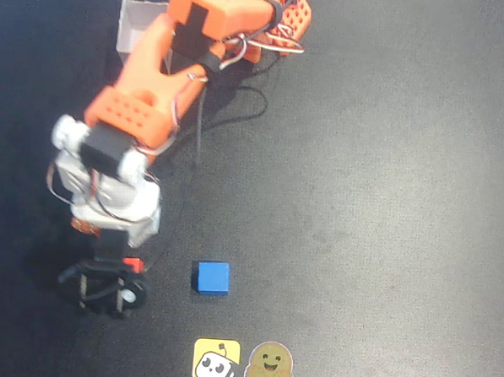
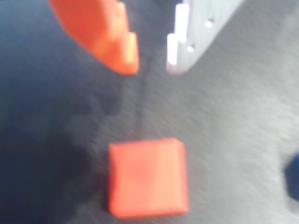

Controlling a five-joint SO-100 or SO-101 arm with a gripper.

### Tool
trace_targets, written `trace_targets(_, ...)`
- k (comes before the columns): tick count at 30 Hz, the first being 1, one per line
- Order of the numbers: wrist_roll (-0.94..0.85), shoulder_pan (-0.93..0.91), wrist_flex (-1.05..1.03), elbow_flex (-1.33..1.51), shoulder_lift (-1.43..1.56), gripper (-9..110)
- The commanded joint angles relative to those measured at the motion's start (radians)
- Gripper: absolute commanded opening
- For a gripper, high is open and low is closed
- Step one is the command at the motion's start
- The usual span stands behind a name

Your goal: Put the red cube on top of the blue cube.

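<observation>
Fingers narrowly parted, empty, above red cube, not touching.

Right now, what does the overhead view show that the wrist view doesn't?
Only overhead: the orange arm, the white open box at the top edge, two stickers at the bottom edge, and the blue cube whole. Only wrist: the red cube in full, lying free below the gripper, whose fingertips stand slightly apart. Both: the dark tabletop and the blue cube, just a sliver at the wrist view's right edge.
</observation>
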State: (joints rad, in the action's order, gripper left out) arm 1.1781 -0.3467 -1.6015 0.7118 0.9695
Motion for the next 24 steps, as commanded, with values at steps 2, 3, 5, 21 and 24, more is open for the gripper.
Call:
trace_targets(2, 0.038, 0.029, 0.041, -0.051, 0.003, 15)
trace_targets(3, 0.044, 0.035, 0.051, -0.058, -0.003, 16)
trace_targets(5, 0.055, 0.048, 0.058, -0.087, -0.023, 21)
trace_targets(21, 0.069, 0.052, 0.138, -0.069, -0.114, 24)
trace_targets(24, 0.066, 0.051, 0.161, -0.032, -0.123, 24)
